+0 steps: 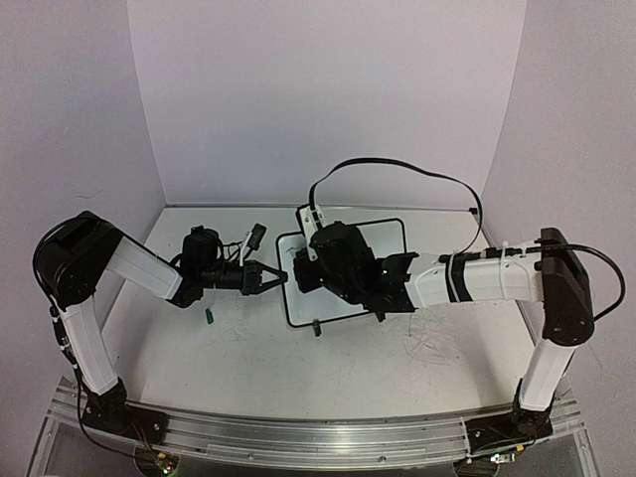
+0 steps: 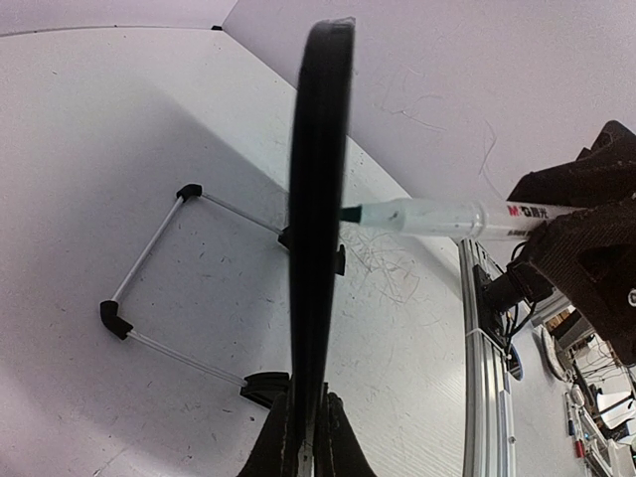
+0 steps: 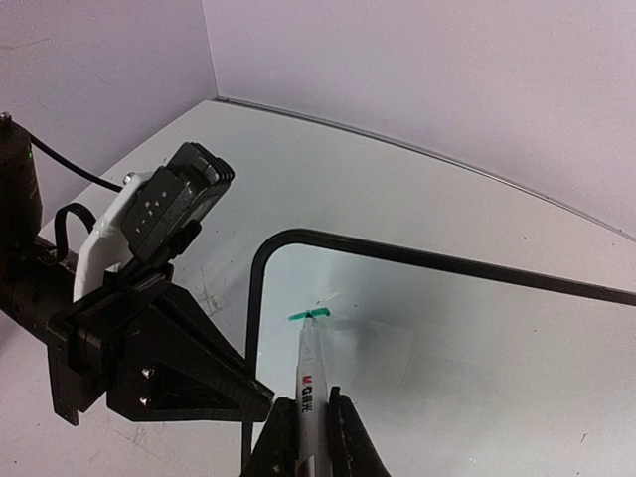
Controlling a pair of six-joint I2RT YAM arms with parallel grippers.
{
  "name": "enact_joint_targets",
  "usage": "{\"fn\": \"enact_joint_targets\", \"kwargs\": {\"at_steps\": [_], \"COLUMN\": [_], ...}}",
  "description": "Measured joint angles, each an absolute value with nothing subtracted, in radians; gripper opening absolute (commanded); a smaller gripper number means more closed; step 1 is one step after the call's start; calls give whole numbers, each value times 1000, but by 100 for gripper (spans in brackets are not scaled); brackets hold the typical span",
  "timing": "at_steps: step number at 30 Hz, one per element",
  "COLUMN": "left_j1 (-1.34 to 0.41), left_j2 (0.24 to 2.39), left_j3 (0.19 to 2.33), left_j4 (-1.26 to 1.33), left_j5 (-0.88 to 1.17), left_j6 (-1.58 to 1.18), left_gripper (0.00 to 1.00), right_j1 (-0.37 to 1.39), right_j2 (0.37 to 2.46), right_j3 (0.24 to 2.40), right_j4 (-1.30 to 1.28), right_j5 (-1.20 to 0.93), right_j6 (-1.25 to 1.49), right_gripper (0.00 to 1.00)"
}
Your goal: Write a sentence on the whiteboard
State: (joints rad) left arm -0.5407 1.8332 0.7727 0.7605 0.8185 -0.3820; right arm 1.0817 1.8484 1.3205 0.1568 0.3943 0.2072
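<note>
The whiteboard [image 1: 298, 302] lies mid-table; in the left wrist view it shows edge-on as a black rim [image 2: 320, 199]. My left gripper [image 2: 310, 422] is shut on that left rim. A white-barrelled green marker [image 3: 308, 383] is clamped in my right gripper [image 3: 310, 429], which is shut on it. The marker tip touches the board [image 3: 447, 338] near its top left corner. Of the sentence, only one short green stroke [image 3: 310, 315] shows at the tip. From above, the right gripper [image 1: 316, 268] and its wrist hide much of the board's left half.
A small green cap [image 1: 211, 317] lies on the table below the left gripper. Black clip feet [image 2: 260, 386] and a thin wire stand [image 2: 149, 268] sit by the board. Grey scribbles [image 2: 388, 263] mark the tabletop. An aluminium rail [image 2: 487, 358] runs along the near edge.
</note>
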Motion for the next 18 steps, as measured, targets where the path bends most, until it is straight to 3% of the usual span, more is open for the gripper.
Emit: {"fn": "enact_joint_targets", "kwargs": {"at_steps": [18], "left_j1": [-541], "left_j2": [1833], "left_j3": [772], "left_j4": [760], "left_j5": [818], "left_j6": [-382], "left_gripper": [0], "right_j1": [1083], "right_j2": [1848], "right_j3": [1320], "right_j4": [141], "right_j5": [395], "right_j6": [220], "right_gripper": [0]}}
